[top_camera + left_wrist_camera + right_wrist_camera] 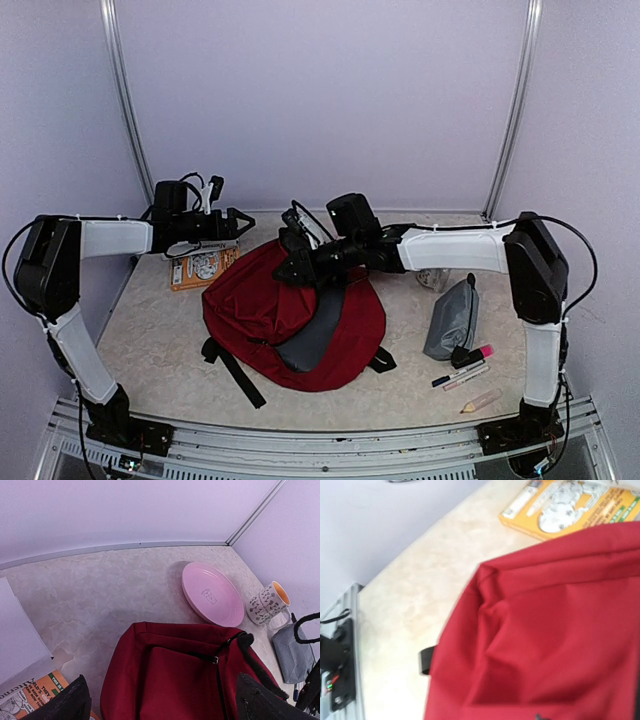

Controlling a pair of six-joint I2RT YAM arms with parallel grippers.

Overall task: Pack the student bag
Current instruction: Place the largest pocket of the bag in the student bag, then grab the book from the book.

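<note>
Packing looks barely begun, judging by how much lies outside the bag. In the top external view the student bag (290,310) rests flat in the middle of the table (150,340), its mouth parted enough to show a strip of grey lining, and nothing can be made out inside it. An orange book (203,266) lies by the bag's far left corner, a grey pouch (452,318) sits apart from it toward the right edge, and a few pens (468,366) lie near the near right corner. The left gripper (238,222) hangs over the book, while the right gripper (292,256) is at the bag's far end; whether it is open or pinching fabric I cannot tell from here. In the left wrist view that gripper's jaws stand wide apart with nothing between them, the bag's closed red top lies below, and a pink plate (212,594) and a patterned mug (267,602) sit toward the far right corner. The right wrist view shows only red fabric close up, the book beyond it, and none of its own fingers, so its grip remains unclear. By my reading, every loose item has yet to go in, and the opening probably needs widening first.
</note>
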